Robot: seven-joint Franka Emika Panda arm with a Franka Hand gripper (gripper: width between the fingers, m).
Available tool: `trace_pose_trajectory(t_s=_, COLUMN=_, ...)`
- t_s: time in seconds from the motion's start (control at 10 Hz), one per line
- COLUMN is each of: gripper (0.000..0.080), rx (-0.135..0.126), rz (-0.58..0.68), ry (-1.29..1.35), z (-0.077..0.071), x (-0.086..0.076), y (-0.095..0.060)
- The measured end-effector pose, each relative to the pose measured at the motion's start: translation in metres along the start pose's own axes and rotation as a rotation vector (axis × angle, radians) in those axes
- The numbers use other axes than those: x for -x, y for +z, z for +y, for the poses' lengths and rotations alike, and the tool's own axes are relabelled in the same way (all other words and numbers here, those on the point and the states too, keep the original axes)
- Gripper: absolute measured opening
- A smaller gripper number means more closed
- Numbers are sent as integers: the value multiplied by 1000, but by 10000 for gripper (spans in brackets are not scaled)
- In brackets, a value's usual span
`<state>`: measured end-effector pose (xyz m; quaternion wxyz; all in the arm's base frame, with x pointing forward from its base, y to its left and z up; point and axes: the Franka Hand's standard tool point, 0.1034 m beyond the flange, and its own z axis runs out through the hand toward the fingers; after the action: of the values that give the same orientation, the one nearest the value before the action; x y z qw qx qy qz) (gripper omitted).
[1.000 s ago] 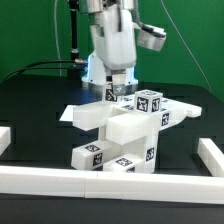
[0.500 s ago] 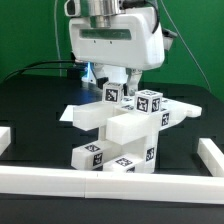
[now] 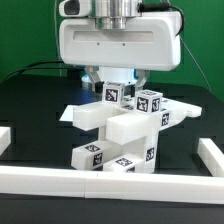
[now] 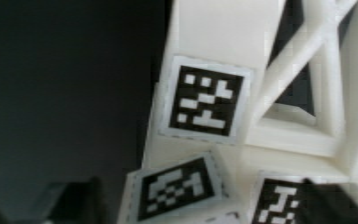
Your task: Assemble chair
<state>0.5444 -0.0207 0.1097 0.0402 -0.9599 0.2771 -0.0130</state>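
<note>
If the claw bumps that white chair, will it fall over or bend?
The chair looks chunky and hard, so it probably wouldn't bend. It stands tall on narrow lower blocks with pieces sticking out sideways, so a hard sideways bump might tip it. Its smooth plastic may also slide on the black table.

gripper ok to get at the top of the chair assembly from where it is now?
Probably yes. The gripper hangs right above the chair, and nothing lies between them in the exterior view. The wrist view shows the chair's tagged pieces close below. The jaws look lined up on a graspable piece.
</note>
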Motion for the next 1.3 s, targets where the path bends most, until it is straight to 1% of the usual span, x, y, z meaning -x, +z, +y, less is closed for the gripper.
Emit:
trace_pose_trajectory(t_s=0.1, gripper=396, rx=0, rz=0, ry=0, z=0, x=0, y=0)
trace_pose_trajectory(t_s=0.2, gripper=396, rx=-1, rz=-1, ry=80, z=0, x=0, y=0)
trace_pose_trajectory(t_s=0.3, gripper=282, rx=-1, rz=-1, ry=135, z=0, x=0, y=0)
trace_pose_trajectory(t_s=0.6, gripper=284, rx=-3, rz=-1, ry=313, z=-1, x=1, y=0)
trace_pose_trajectory(t_s=0.8, gripper=284, rx=-6, rz=-4, ry=443, z=0, x=-2, y=0)
trace_pose_trajectory(t_s=0.9, gripper=284, rx=-12, rz=-7, ry=511, z=2, x=-3, y=0)
trace_pose_trajectory(t_s=1.0, gripper=284, rx=-23, rz=-13, ry=621, z=1, x=-3, y=0)
trace_pose_trajectory(t_s=1.2, gripper=284, rx=-29, rz=-17, ry=752, z=1, x=-4, y=0)
trace_pose_trajectory(t_s=1.3, gripper=284, rx=-45, rz=-28, ry=890, z=1, x=-4, y=0)
